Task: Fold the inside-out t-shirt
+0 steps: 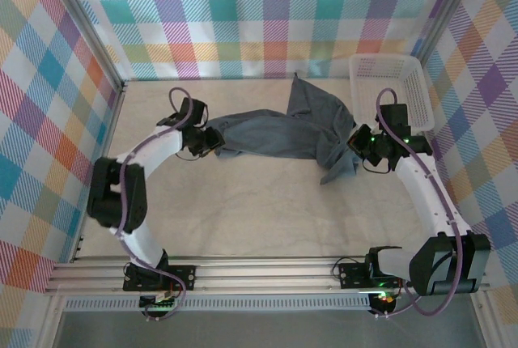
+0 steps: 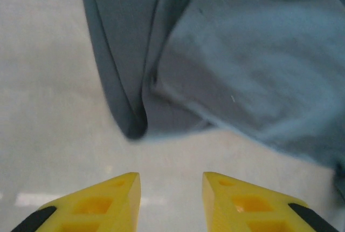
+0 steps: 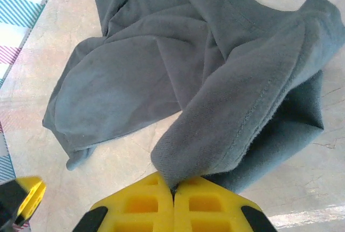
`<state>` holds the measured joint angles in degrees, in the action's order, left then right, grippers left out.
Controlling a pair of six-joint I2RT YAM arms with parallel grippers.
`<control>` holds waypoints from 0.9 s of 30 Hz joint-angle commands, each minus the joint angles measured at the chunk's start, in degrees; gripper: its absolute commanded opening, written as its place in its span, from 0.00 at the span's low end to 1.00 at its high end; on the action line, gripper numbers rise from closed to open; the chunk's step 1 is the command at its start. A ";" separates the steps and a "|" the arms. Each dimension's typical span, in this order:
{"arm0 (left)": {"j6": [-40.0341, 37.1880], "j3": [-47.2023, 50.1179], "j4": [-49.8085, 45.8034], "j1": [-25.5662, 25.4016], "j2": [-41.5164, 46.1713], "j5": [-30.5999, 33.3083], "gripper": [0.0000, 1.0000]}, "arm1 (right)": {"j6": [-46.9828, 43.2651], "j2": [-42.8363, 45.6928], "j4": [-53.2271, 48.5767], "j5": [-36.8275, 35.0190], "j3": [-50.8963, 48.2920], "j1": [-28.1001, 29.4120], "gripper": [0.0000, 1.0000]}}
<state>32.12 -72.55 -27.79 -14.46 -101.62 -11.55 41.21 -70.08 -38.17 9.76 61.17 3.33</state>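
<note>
**Right hand gripping the shirt, left hand released beside it**

The inside-out t-shirt [image 1: 283, 133] is lying rumpled across the far half of the table [image 1: 243, 218], stretching from the left hand [image 1: 209, 141] to the right hand [image 1: 357, 142]. One part is trailing back towards the rear plaid wall [image 1: 259, 16]. Its right end is sitting just beside the white mesh basket [image 1: 422, 99], which is standing in the far right corner.

In the right wrist view, the right hand [image 3: 173, 186] is clenching a thick, stitched fold of the t-shirt [image 3: 161, 75]. Its yellow fingers [image 3: 137, 202] are pressing together with the cloth pinched at their tips. The fold is rising from the grip, and the rest of the garment is spreading in loose creases over the table beyond.

In the left wrist view, the left hand [image 2: 171, 181] is hanging released, its yellow fingers [image 2: 105, 202] standing apart with bare table showing between them. A rounded fold of the t-shirt [image 2: 242, 65] is lying just ahead of the fingertips, apart from them.
</note>
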 commanded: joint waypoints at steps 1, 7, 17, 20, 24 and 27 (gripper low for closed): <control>-3.37 -6.56 0.28 0.09 -5.38 3.51 0.38 | 0.05 -0.80 0.39 1.06 1.38 -0.13 0.00; -2.52 -10.82 -0.60 0.04 -12.45 1.61 0.43 | -0.17 -1.50 0.26 0.44 1.32 -0.08 0.00; -1.75 -13.13 -1.05 0.00 -17.17 -2.21 0.45 | -0.08 -2.16 0.39 0.50 1.15 -0.14 0.00; -1.19 -13.45 -0.78 0.03 -17.39 -2.31 0.41 | -0.08 -2.05 0.36 0.33 0.99 -0.13 0.00; -1.02 -14.01 -1.12 0.03 -17.21 -2.83 0.33 | 0.11 -1.92 0.61 0.31 0.37 -0.10 0.00; -1.12 -14.02 -1.42 0.02 -16.58 -2.85 0.28 | 0.20 -2.01 0.68 0.56 0.18 -0.10 0.00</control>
<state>30.70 -85.36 -28.29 -14.46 -118.67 -13.15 41.19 -71.96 -38.20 9.74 61.19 3.33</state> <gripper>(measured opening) 0.287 0.048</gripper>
